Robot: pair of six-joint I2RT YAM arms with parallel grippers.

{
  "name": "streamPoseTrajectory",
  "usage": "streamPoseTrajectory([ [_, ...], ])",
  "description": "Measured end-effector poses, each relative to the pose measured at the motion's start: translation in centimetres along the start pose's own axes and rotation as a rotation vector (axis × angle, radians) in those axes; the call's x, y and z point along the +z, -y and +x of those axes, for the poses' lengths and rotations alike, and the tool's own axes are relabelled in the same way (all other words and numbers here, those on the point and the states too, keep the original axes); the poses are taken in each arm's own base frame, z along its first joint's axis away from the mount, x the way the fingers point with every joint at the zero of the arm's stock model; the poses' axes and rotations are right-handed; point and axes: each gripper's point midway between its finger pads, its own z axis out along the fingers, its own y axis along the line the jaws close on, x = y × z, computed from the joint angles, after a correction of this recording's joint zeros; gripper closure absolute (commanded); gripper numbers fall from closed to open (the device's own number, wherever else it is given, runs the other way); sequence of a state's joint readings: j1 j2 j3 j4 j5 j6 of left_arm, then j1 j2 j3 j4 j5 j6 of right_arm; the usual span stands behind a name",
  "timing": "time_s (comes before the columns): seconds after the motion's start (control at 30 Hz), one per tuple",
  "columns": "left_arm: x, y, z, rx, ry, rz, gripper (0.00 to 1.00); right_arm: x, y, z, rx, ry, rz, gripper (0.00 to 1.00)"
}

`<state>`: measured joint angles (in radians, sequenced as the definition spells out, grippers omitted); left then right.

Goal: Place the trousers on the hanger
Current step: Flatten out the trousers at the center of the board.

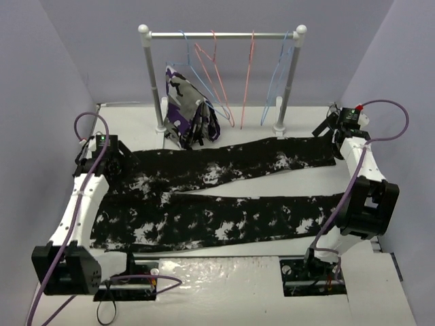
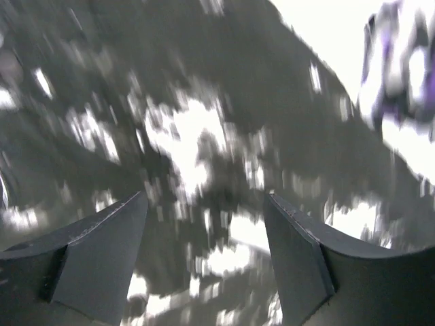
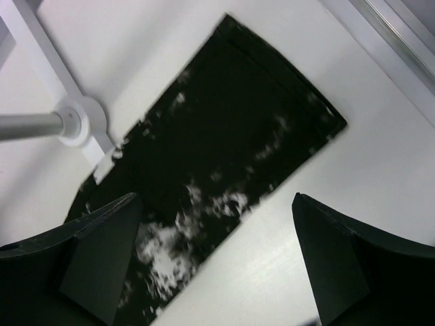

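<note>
My left gripper (image 2: 204, 204) hangs wide and empty over the waist end, and my right gripper (image 3: 217, 204) is spread empty above the far leg's cuff. The trousers (image 1: 224, 217), black with white splotches, lie flat mid-desk (image 1: 224, 285), legs toward the right edge.

Both arms (image 1: 76, 204) are built of white links (image 1: 357, 159) and black joint housings (image 1: 370, 204); purple cables (image 1: 389, 102) are routed along each.
</note>
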<state>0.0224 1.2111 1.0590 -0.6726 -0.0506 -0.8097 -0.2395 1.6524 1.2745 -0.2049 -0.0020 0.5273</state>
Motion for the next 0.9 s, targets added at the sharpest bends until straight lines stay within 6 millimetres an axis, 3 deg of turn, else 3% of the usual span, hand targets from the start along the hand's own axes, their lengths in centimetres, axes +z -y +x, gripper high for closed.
streamPoseTrajectory([
  [0.1,3.3,-1.2,-2.7,-0.055,-0.014,-0.068,0.33,2.7,-1.0,-0.3,-0.02,-0.029,-0.014,0.16],
  [0.23,7.7,-2.4,-4.4,-0.101,-0.052,-0.133,0.32,5.3,-1.8,0.0,-0.052,-0.067,-0.031,0.14],
  [0.3,9.1,-2.8,-4.6,-0.115,-0.078,-0.157,0.29,5.9,-2.0,0.1,-0.071,-0.076,-0.037,0.13],
  [0.5,13.7,-1.7,-7.9,-0.157,-0.069,-0.145,0.28,6.5,-2.3,0.2,-0.095,-0.059,-0.052,0.11],
  [0.63,16.7,-2.1,-8.0,-0.179,-0.098,-0.163,0.28,7.2,-1.9,2.1,-0.108,-0.079,-0.041,0.11],
  [0.77,19.2,-3.2,-6.3,-0.186,-0.151,-0.201,0.28,7.9,-1.1,4.2,-0.11,-0.106,-0.025,0.11],
  [0.9,19.5,-2.8,-6.7,-0.204,-0.138,-0.174,0.28,9.0,0.0,6.0,-0.095,-0.128,-0.007,0.11],
])
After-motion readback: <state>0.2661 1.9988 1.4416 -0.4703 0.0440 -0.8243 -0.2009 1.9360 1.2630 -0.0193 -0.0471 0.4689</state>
